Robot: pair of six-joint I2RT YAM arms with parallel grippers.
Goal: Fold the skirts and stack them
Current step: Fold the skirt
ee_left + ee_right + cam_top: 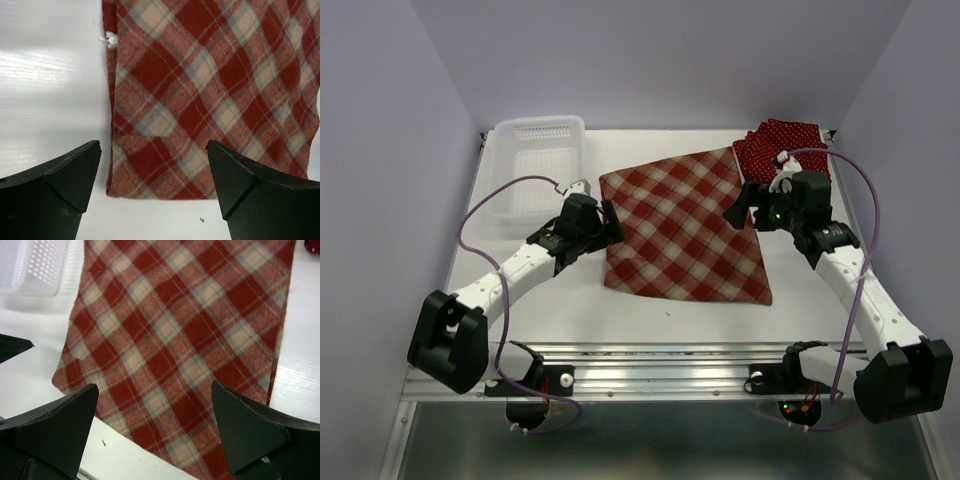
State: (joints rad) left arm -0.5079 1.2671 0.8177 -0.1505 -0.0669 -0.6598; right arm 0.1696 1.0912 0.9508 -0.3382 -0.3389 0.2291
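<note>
Plaid skirt (682,228) lay flat and spread out mid-table. Left gripper (607,222) sat at its left edge and right gripper (742,207) at its right edge, both with jaws wide apart, holding nothing. Polka-dot skirt pile (782,140) was bunched at far right, with the basket (540,127) at far left.

Through the right wrist camera you look down on the plaid skirt (175,340), spread flat on the white table (300,385) and filling most of the frame. Your right gripper (155,390) stands wide apart above it, its two dark fingers (55,430) at the bottom corners, gripping nothing. The skirt's near edge runs slantwise between them, with bare table and a tiny dark speck (103,442) below it. A white mesh basket (30,265) sits in the top left corner, just beside the cloth. A dark pointed tip (15,347) pokes in at the left edge, and a sliver of dark red cloth (312,245) shows top right.
</note>
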